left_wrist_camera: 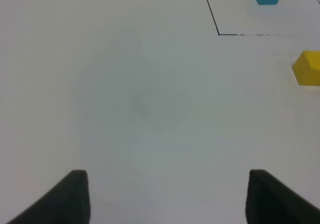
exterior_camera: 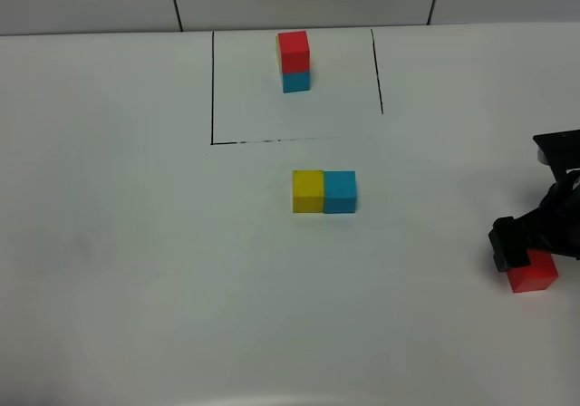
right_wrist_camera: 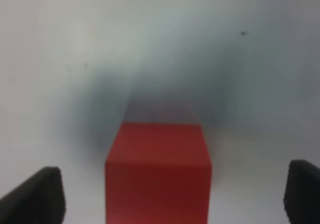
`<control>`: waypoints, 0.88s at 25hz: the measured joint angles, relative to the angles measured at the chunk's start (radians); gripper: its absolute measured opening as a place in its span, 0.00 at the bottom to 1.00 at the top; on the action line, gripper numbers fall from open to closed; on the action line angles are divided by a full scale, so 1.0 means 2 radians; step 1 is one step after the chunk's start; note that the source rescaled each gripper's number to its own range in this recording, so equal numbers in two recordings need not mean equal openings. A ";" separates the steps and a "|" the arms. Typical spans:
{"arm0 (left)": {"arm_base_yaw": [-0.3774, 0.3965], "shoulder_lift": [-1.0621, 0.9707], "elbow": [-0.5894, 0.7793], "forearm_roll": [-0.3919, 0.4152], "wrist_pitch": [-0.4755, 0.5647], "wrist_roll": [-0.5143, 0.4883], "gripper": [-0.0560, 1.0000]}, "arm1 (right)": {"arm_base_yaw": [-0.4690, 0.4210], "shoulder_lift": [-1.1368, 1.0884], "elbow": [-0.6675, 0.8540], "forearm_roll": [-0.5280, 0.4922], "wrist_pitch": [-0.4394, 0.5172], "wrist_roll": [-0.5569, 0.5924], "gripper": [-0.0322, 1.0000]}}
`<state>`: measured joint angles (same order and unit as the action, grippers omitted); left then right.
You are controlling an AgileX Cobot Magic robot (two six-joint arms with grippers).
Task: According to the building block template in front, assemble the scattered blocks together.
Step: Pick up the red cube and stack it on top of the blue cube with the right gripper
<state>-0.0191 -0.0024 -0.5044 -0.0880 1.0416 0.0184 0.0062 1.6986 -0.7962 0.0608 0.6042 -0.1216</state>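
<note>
step: grabbing red cube [right_wrist_camera: 157,174] near tabletop [exterior_camera: 136,243] right edge. right fingers [right_wrist_camera: 35,196] wide open astride it, no contact. left fingers [left_wrist_camera: 67,199] part open, empty. yellow cube [exterior_camera: 307,191] and blue cube [exterior_camera: 340,191] touch mid-tabletop. next, probably: close, lift, set on blue per template [exterior_camera: 294,60].

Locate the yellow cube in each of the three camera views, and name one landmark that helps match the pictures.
Exterior high: the yellow cube sits mid-table, touching the cyan-blue cube, outside the black outline.
Left wrist: the yellow cube is partly cropped, again outside the outline.
Right wrist: not in it; only the red cube shows.
Shared landmark: the black outline's corner, seen in the exterior and left wrist views.
</note>
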 joint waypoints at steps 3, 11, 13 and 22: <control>0.000 0.000 0.000 0.000 0.000 0.000 0.44 | -0.005 0.020 0.000 0.000 -0.011 0.000 0.78; 0.000 0.000 0.000 0.000 0.000 0.000 0.44 | -0.007 0.040 0.000 -0.001 -0.017 0.000 0.39; 0.000 0.000 0.000 0.000 0.000 0.000 0.44 | -0.006 0.035 0.000 -0.001 -0.016 -0.002 0.03; 0.000 0.000 0.000 0.000 0.000 0.000 0.44 | 0.103 -0.022 -0.090 -0.052 0.116 -0.199 0.04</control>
<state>-0.0191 -0.0024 -0.5044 -0.0880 1.0416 0.0191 0.2113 1.6538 -0.9770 -0.0440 0.8358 -0.5190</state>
